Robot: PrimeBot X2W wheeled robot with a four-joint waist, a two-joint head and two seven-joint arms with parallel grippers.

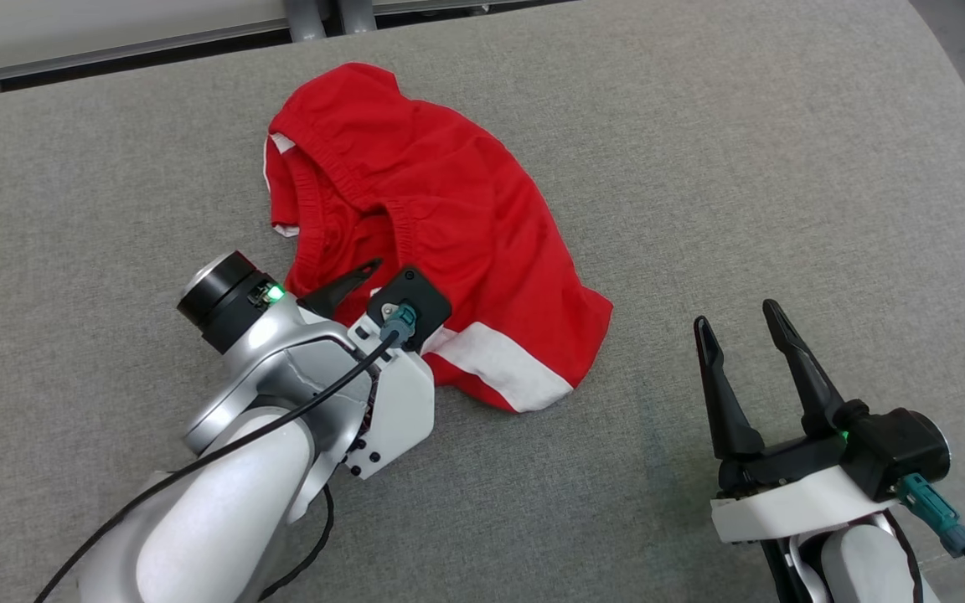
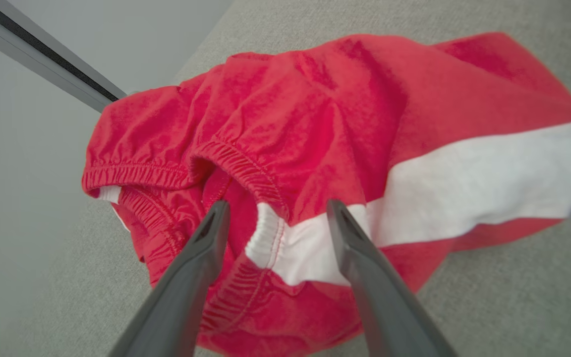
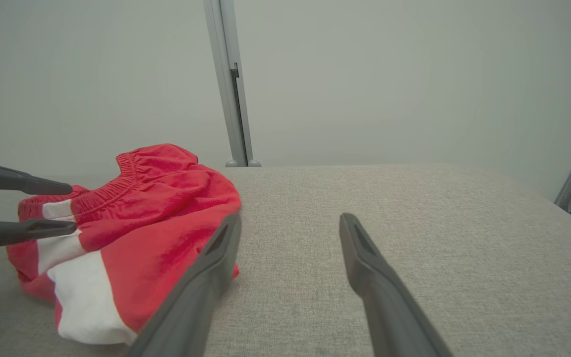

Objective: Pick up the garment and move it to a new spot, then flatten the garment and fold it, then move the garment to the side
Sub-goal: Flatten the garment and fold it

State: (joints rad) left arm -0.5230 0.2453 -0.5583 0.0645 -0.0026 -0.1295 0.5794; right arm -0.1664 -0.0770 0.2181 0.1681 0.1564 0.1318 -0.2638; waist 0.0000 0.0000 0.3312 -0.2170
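Head view hides part of the grasp: the left arm's wrist housing (image 1: 298, 360) covers the garment's (image 1: 441, 209) near-left edge at 7 o'clock, and just one finger of the left gripper (image 2: 278, 206) pokes out past it. Left wrist view shows more: the two fingers stand spread, one on each side of a bunched fold where the elastic waistband meets the white stripe, with nothing pinched. Whether they touch the cloth I cannot tell. That view's bottom edge cuts off the garment's lower folds, and its 3 o'clock end is blurred. In the right wrist view, one finger of the right gripper (image 1: 736, 314) covers the garment's near corner.

The garment, red shorts with a white side stripe, lies crumpled on the grey fabric surface (image 1: 784, 167), just toward 11 o'clock from the head view's centre. The surface's far edge runs close behind it at 12 o'clock, with a pale frame post (image 3: 231, 84) beyond. Wide bare fabric opens at 3 o'clock and at 9 o'clock. The right gripper sits at 4 o'clock, fingers spread and holding nothing, apart from the cloth.

The garment's long axis runs from 11 o'clock to 5 o'clock, with the gathered waistband at the far end and the striped leg hem at the near end.
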